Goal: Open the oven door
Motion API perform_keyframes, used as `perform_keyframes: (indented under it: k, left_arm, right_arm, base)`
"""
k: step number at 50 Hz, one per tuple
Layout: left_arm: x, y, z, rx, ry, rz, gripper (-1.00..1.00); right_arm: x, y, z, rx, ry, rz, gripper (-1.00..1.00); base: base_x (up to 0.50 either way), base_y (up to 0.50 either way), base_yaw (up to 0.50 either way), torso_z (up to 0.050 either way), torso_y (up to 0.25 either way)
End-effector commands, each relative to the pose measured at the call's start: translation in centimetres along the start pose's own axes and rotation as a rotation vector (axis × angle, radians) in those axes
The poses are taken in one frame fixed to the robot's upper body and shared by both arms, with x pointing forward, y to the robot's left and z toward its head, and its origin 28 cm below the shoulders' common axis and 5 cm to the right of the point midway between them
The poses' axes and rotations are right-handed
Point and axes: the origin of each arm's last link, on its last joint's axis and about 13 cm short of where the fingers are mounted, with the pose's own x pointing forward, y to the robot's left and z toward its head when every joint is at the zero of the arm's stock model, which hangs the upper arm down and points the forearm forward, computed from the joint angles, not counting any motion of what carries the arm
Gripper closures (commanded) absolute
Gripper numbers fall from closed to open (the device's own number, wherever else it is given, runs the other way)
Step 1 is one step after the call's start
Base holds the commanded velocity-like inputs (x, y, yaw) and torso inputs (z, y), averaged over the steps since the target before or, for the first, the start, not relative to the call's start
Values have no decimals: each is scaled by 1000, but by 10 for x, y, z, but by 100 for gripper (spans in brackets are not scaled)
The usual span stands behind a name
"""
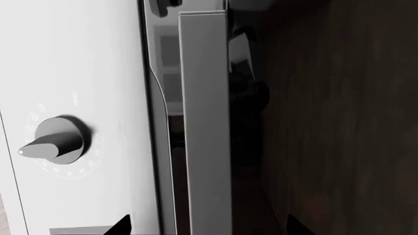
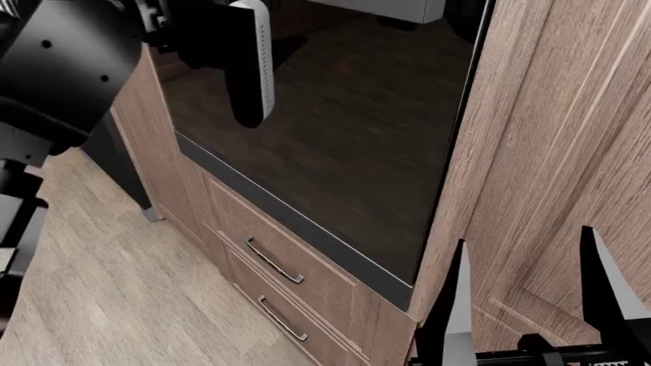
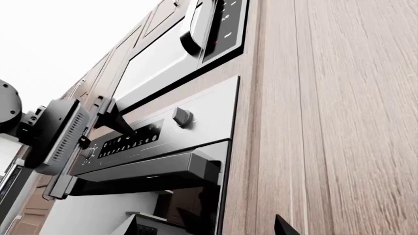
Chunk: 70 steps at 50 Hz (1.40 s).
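Oven door (image 2: 336, 130) shut, handle bar (image 3: 140, 172) horizontal across its top. My left pincer (image 1: 207, 226) nearest, fingertips either side of bar, open wide. Right pincer (image 2: 526, 293) open, idle beside cabinet.

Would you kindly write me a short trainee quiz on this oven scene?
1. True or false: the right gripper grips the oven handle.
2. How many drawer handles show below the oven door?
3. On the pale panel beside the oven handle sits: A) a knob B) a sponge C) a key.
Key: 1 false, it is open and apart; 2 two; 3 A.
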Motion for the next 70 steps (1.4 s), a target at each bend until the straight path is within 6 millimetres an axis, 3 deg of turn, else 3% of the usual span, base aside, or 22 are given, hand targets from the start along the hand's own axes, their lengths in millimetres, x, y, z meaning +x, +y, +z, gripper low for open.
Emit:
perform_keyframes:
  k: [1,70]
  left_arm:
    - [5,-1,-3,-2,11,2,-100]
    - [23,-1,-18,29,65,51,-100]
  right_arm:
    - [-1,0,0,1,0,-1,-100]
    - [1,-1,0,-5,-1,-9,-100]
  base:
    - [0,0,0,0,0]
    - [0,0,0,0,0]
